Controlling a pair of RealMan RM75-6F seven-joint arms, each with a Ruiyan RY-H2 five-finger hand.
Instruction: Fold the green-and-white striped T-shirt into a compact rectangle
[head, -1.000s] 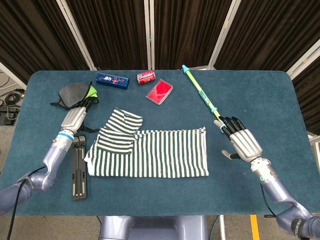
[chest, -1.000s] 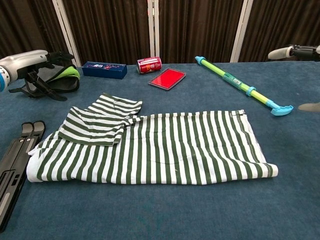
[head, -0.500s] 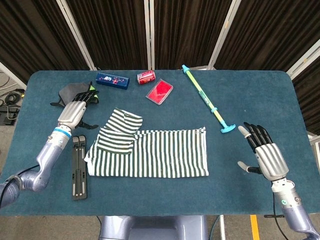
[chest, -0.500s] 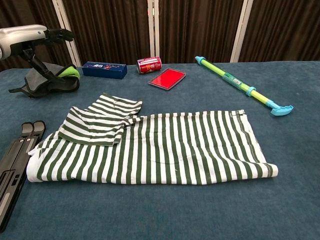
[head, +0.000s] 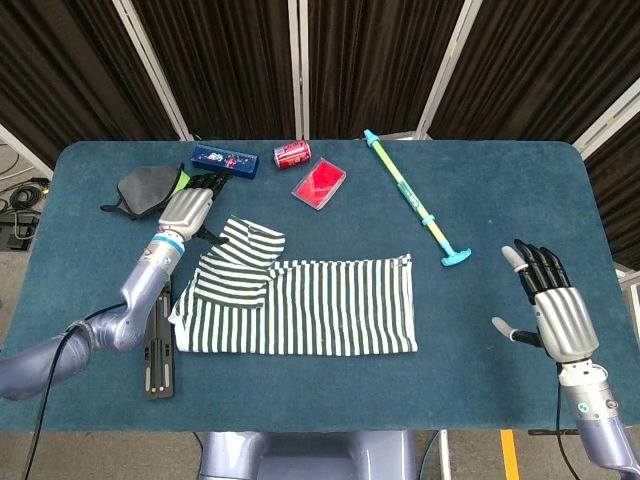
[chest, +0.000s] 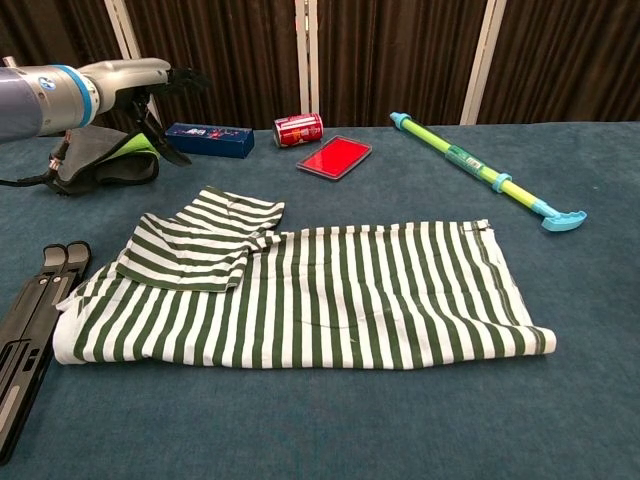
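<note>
the green-and-white striped t-shirt (head: 300, 305) lies flat in the middle of the blue table (head: 500, 180), already reduced to a long band, with one sleeve section doubled back over its left end. what has changed in the last second is the arms, not the cloth. the left hand (head: 188, 208) has swung in from beside the grey-and-green face mask (head: 150, 188) and now hovers just off the folded sleeve corner, holding nothing, fingers extended; whether it touches the fabric is hard to say from either view. the right hand (head: 555, 310) has pulled back from near the green-and-blue water squirter (head: 412, 200) to the table's right edge, well apart from the shirt, fingers spread and empty. it is absent from the chest view.

this reads as a reset between folds: the left is lining up on the sleeve end, while the right has retreated and would need to come back in before any two-handed fold across the band. the red soda can (head: 292, 153), red case (head: 318, 184), blue box (head: 225, 160) and black folding stand (head: 157, 335) sit undisturbed.
</note>
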